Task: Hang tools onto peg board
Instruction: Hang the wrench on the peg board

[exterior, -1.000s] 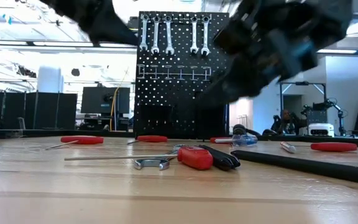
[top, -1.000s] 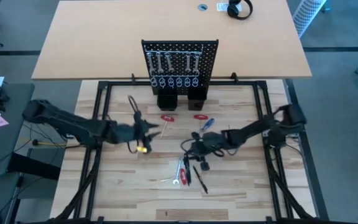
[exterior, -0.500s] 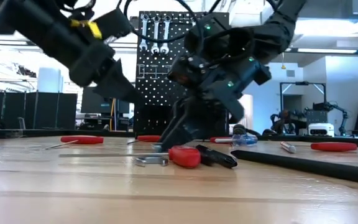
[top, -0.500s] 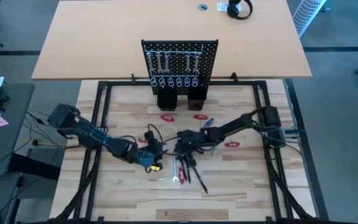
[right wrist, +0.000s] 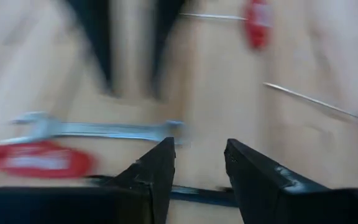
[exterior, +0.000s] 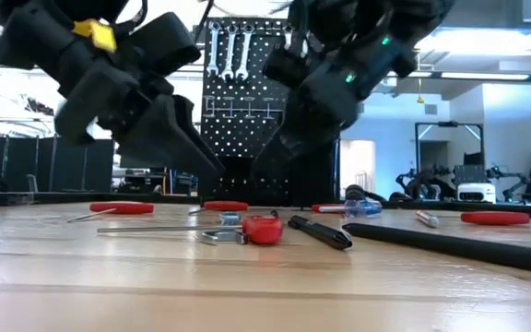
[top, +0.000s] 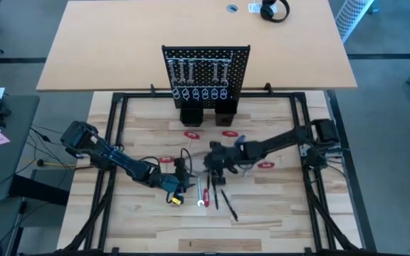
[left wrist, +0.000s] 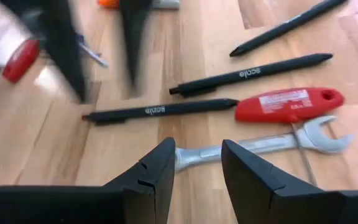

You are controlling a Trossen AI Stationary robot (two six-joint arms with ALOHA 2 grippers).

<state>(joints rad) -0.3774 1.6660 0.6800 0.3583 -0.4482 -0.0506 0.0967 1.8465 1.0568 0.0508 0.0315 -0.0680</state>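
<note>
While both arms close on the tool cluster from above, the upright black perforated peg board (top: 206,75) stands well apart (five wrenches already hung). Low down, nothing is lifted. Left gripper (left wrist: 196,163), fingers spread, straddles the flat silver open-ended wrench (left wrist: 260,144); right gripper (right wrist: 199,163), likewise spread, faces it. Next: pinch.

A light butcher-block wooden desk (top: 276,213) in a black metal frame (top: 112,128) adjoins a tan laminate table (top: 119,50) bearing black headphones (top: 274,10). Grey floor (top: 390,142) surrounds both. Beyond, dark partition panels (exterior: 26,164), a dark monitor (exterior: 141,148), and bright ceiling lighting (exterior: 7,65).
</note>
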